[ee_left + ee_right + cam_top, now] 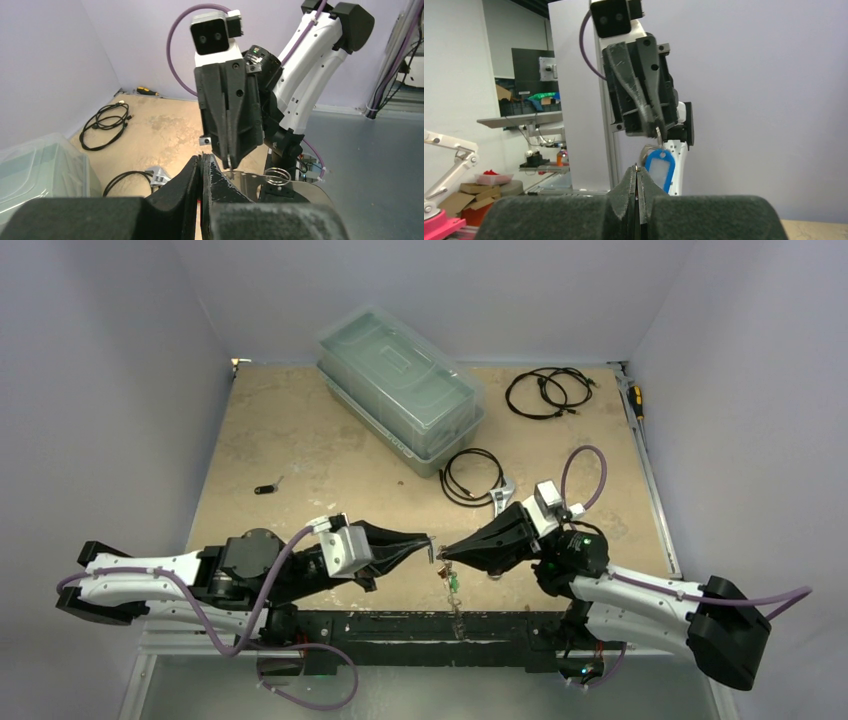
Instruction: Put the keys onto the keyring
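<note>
As both arms stretch inward, left pincer (430,544) faces right pincer (444,554).

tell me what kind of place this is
Probably a robotics lab cell: a tan board table boxed in by plain pale wall panels, a white-and-black left arm and right arm bolted at its near edge, and brown cardboard boxes near a cluttered grey shelf beyond.

From above, whatever sits at the tips of left tool (430,544) and right tool (444,553) is too small to tell; blue tag (659,169) partly hidden behind right tool.
</note>
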`<state>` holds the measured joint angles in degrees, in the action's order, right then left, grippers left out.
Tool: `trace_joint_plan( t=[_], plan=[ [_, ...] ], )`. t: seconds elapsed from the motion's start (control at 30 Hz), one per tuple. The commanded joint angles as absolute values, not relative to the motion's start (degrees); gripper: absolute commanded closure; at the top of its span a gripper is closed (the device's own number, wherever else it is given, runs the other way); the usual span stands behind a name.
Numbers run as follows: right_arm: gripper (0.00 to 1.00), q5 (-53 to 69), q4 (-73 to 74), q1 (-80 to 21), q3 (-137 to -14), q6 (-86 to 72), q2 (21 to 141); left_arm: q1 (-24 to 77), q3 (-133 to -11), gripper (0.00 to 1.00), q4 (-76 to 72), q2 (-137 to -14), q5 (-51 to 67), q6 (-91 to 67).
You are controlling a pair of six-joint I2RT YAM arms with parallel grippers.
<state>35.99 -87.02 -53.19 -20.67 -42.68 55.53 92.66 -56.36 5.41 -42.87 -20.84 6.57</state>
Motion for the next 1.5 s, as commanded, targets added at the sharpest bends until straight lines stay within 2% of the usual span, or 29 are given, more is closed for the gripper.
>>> trace_joint_plan(
  t=[0.0, 0.67, 1.47],
  plan=[
    [1.00, 37.89, -105.76, -52.91, -22.76, -43.66, 53.85, 92.81, -56.40, 1.00, 2.46, -41.32, -23.81, 5.64],
    [1.00, 34.73, -105.38, -52.91, -24.78, -43.24, 53.27, 92.81, -56.43, 1.00, 3.33, -44.14, -16.34, 4.49],
    [1.00, 33.40, -104.46, -52.91, -23.86, -42.57, 52.46, 92.81, -56.08, 1.00, 2.53, -43.06, -13.97, 3.52]
  ],
)
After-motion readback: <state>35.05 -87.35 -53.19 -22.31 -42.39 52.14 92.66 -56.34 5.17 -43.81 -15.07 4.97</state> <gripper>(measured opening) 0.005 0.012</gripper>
